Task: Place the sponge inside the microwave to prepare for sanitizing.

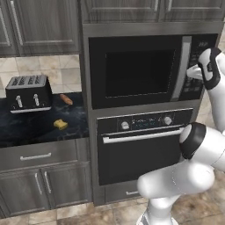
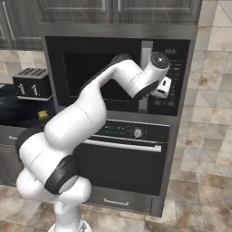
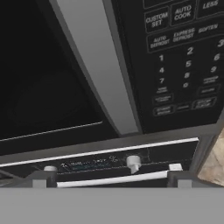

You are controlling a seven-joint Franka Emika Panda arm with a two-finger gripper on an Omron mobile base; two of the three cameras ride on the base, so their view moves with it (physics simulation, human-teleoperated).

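Note:
The sponge (image 1: 60, 125) is a small yellow-orange block lying on the black counter (image 1: 30, 129), left of the appliance column; it is also seen as the sponge (image 2: 43, 115). The microwave (image 1: 140, 72) is black and built in, its dark glass door closed. My gripper (image 1: 192, 73) hovers just in front of the keypad, right of the grey vertical handle (image 1: 185, 68), far from the sponge. In the hand view the gripper (image 3: 109, 181) is open and empty, its fingertips (image 3: 40, 180) wide apart, facing the handle (image 3: 100, 65) and keypad (image 3: 183, 57).
A black toaster (image 1: 28, 92) stands at the back of the counter, with a reddish-brown sausage (image 1: 66, 99) beside it. Under the microwave is an oven (image 1: 140, 149) with knobs and a horizontal bar handle. Grey cabinets (image 1: 39, 26) hang above, and drawers sit below the counter.

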